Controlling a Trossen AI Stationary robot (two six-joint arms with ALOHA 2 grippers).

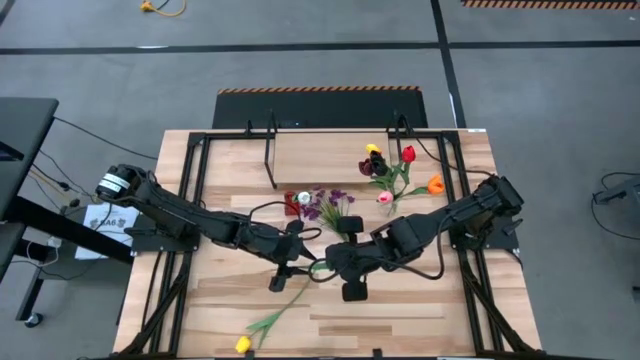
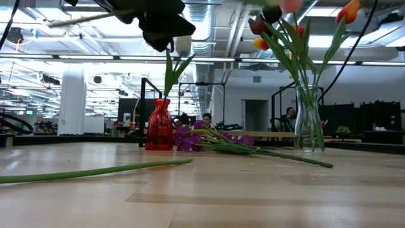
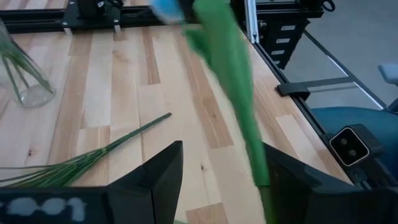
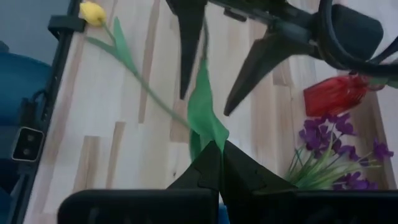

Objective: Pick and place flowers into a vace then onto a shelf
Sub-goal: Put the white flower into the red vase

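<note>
Both arms reach in well above the table's middle, wrists nearly meeting. The left gripper [image 1: 300, 262] points toward the right one, fingers [image 4: 189, 37] spread apart. The right gripper [image 1: 335, 262] faces it, fingers [image 4: 214, 168] pressed together.

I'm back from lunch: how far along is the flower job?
Done: several tulips stand in the clear vase. In hand: right gripper pinches a green stem, left gripper open around it. To do: yellow tulip and purple sprig lie on the table; no vase is on the shelf.
</note>
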